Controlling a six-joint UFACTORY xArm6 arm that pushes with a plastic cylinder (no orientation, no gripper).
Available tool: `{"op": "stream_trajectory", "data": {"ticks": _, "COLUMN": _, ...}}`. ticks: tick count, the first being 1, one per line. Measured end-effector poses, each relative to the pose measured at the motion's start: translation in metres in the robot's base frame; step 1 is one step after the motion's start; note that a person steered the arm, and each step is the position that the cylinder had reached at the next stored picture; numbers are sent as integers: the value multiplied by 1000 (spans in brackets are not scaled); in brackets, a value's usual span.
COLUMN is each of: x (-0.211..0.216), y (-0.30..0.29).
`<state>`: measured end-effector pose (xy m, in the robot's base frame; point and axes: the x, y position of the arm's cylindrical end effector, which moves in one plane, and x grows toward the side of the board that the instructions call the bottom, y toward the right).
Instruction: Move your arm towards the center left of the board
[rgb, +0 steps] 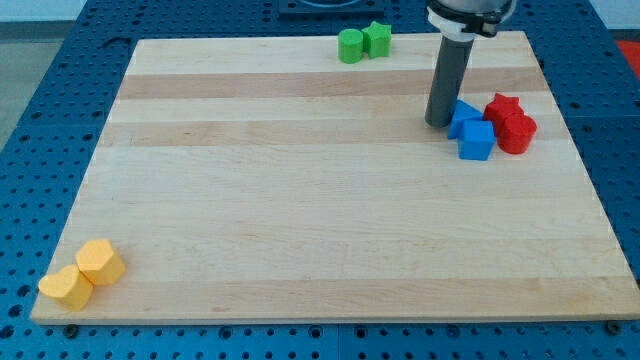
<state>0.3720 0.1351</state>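
Note:
My tip (439, 123) rests on the wooden board (320, 200) at the view's upper right, touching or just left of a blue block (462, 116). A blue cube (477, 140) sits right below that block. A red star-shaped block (503, 107) and a red cylinder (517, 133) lie just right of the blue ones. The board's centre left is far to the left of my tip.
A green cylinder (351, 46) and a green star-like block (377, 39) sit together at the board's top edge. Two yellow blocks, a hexagon-like one (100, 262) and a heart-like one (66, 287), lie at the bottom left corner. Blue perforated table surrounds the board.

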Motion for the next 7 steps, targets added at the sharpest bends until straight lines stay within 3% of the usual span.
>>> {"op": "stream_trajectory", "data": {"ticks": 7, "x": 0, "y": -31}}
